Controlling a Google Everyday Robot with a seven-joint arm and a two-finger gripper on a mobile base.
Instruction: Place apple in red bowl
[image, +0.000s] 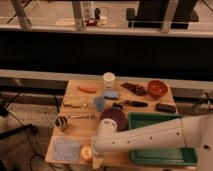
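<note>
The apple (86, 152), yellow with an orange blush, lies near the front left edge of the wooden table (85, 114), next to a blue cloth. The red bowl (157, 88) stands at the back right corner of the table, far from the apple. My white arm reaches in from the right, over the front of the table. Its gripper (97, 159) points down just right of the apple, very close to it. Whether it touches the apple is not visible.
A purple bowl (113, 119) sits mid-table, partly behind my arm. A green tray (159, 126) is at the front right. A carrot (87, 89), white cup (108, 78), blue sponge (111, 94), knife (131, 103), metal cup (61, 122) and blue cloth (66, 148) lie around.
</note>
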